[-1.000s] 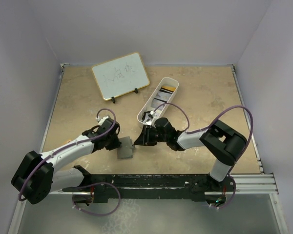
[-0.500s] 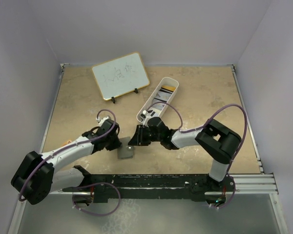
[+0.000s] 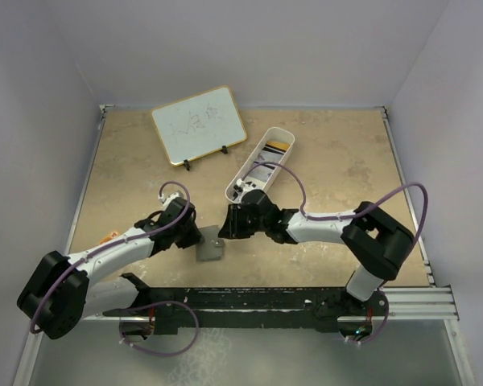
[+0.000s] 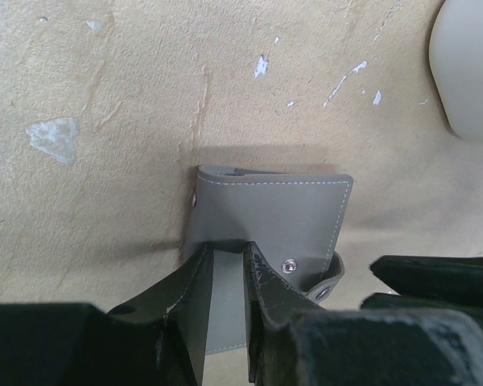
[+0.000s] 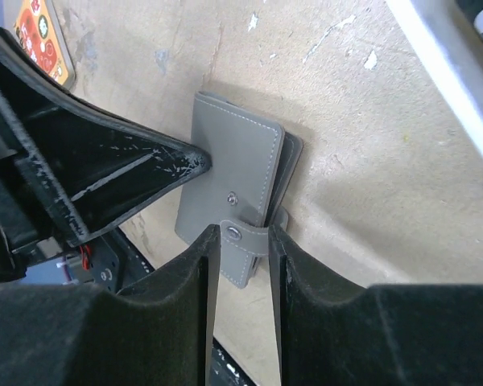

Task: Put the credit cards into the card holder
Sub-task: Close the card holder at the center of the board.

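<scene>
The card holder (image 3: 212, 249) is a grey fold-over wallet lying closed on the table, its snap tab (image 5: 243, 251) unsnapped and curling off one edge. My left gripper (image 4: 227, 251) has its jaws a narrow gap apart, tips resting on the wallet's cover (image 4: 270, 213). My right gripper (image 5: 243, 235) is open, one finger on each side of the tab and close to its edges. The credit cards lie in the white tray: a yellow-orange one (image 3: 278, 147) at its far end, darker ones (image 3: 263, 165) in front of it.
The long white tray (image 3: 243, 172) stands just behind the right gripper; its rim shows in the wrist views (image 5: 455, 76) (image 4: 471, 76). A whiteboard (image 3: 199, 125) leans at the back left. An orange-brown patterned board (image 5: 40, 39) lies left of the left arm.
My right gripper has stayed by the wallet's tab, and its elbow swung out to the right. The wallet shifted slightly. The left gripper stayed on the wallet.
</scene>
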Robot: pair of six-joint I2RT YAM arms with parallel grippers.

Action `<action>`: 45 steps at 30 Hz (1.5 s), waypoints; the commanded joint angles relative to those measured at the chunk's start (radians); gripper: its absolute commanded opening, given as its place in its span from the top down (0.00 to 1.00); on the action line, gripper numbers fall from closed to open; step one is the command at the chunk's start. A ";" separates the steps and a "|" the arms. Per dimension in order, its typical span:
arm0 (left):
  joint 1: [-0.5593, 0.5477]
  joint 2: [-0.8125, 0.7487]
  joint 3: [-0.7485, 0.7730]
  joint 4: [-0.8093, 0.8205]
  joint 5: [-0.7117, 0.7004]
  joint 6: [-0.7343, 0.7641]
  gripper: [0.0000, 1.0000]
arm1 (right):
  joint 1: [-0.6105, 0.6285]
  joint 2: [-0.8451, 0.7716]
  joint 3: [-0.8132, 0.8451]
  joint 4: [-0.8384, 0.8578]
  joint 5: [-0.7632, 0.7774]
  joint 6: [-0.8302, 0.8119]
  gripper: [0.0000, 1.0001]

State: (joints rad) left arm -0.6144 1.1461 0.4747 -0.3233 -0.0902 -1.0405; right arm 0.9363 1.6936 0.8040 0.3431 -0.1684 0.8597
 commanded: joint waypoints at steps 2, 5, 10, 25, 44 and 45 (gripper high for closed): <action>0.002 0.020 -0.031 -0.011 0.022 -0.016 0.81 | 0.026 -0.083 0.008 -0.094 0.073 -0.021 0.67; 0.001 0.024 -0.029 -0.011 0.023 -0.015 0.81 | 0.049 -0.090 -0.001 -0.102 0.104 -0.009 0.69; 0.001 0.024 -0.033 -0.011 0.025 -0.016 0.81 | 0.063 -0.073 -0.009 -0.082 0.117 0.014 0.72; 0.001 0.005 -0.042 0.002 0.043 -0.027 0.81 | 0.065 0.011 0.040 -0.014 0.082 0.009 0.76; 0.001 -0.006 -0.055 0.042 0.088 -0.048 0.81 | 0.065 0.054 0.140 -0.104 0.092 -0.034 0.80; 0.001 -0.008 -0.057 0.044 0.090 -0.049 0.81 | 0.065 0.054 0.142 -0.105 0.092 -0.035 0.81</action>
State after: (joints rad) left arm -0.6094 1.1286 0.4522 -0.2962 -0.0662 -1.0634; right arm 0.9985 1.7432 0.8883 0.1997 -0.0948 0.8406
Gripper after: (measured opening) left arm 0.192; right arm 0.205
